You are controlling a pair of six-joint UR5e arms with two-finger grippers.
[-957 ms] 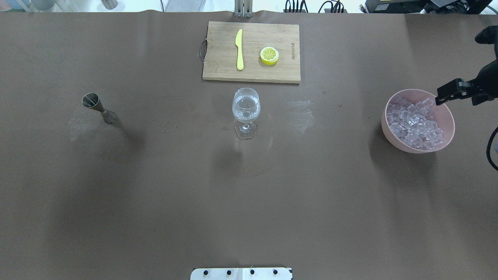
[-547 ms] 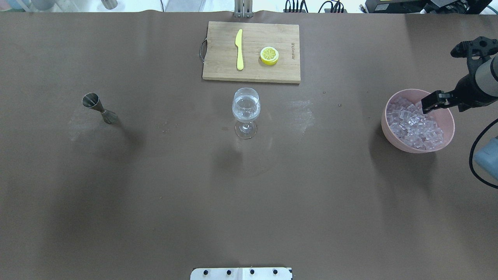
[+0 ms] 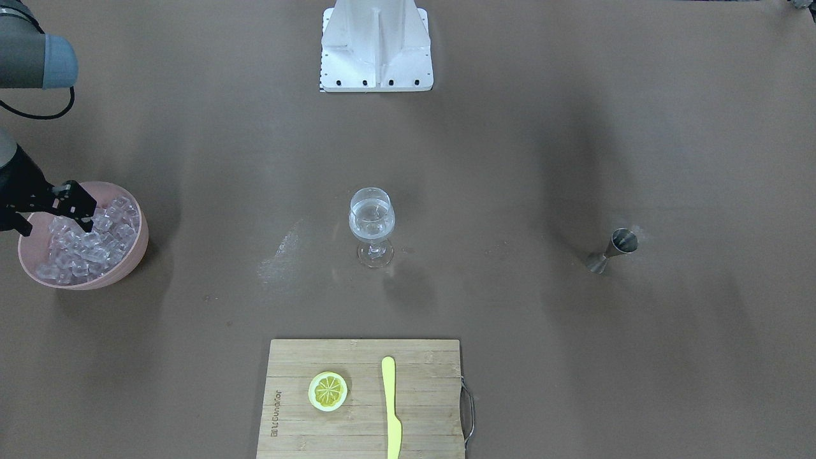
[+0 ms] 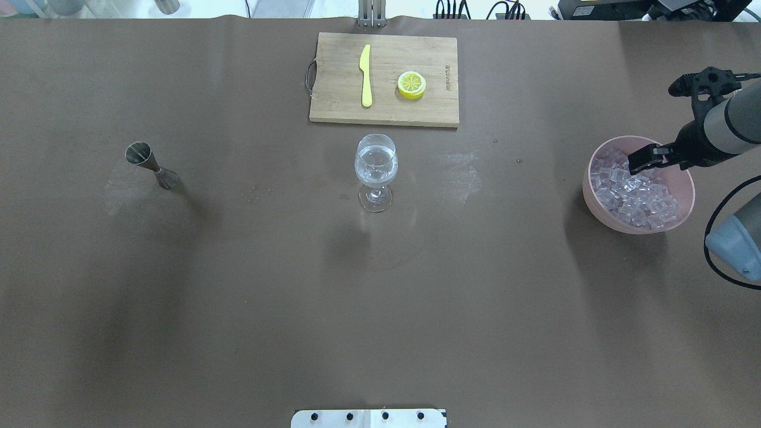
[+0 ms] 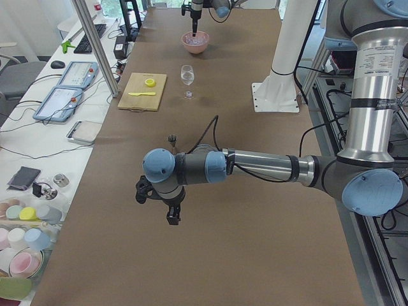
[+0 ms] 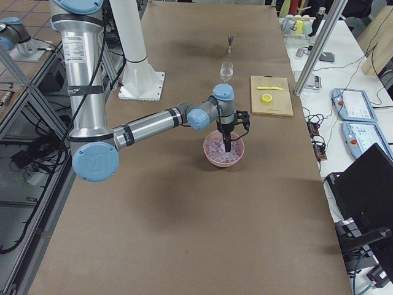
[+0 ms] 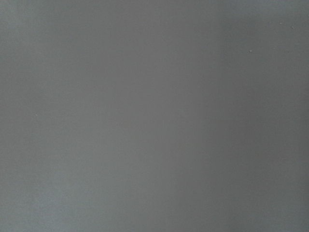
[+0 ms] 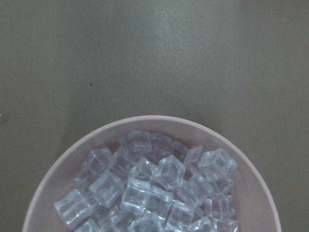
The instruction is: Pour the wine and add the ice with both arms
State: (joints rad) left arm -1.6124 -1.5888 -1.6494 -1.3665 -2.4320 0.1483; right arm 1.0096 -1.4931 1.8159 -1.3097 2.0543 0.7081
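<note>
The pink bowl (image 4: 594, 199) at the table's right end holds several pieces of ice (image 4: 630, 196), which fill the lower half of the right wrist view (image 8: 154, 188). My right gripper (image 4: 639, 160) hangs just over the ice at the bowl's far side, pointing down. Its jaws look wide open and empty, as in the front view (image 3: 81, 207). A wine glass (image 4: 376, 166) with clear liquid stands mid-table. My left gripper (image 5: 173, 218) hovers over bare table near the left end. I cannot tell whether it is open.
A steel jigger (image 4: 151, 166) stands on the left side. A wooden cutting board (image 4: 386, 113) at the far edge carries a yellow knife (image 4: 365, 74) and a lemon half (image 4: 411, 84). The white stand (image 3: 376, 44) is at the robot's side.
My right arm has swung in from the table's right edge. Its gripper has moved left from the bowl's rim to over the ice.
</note>
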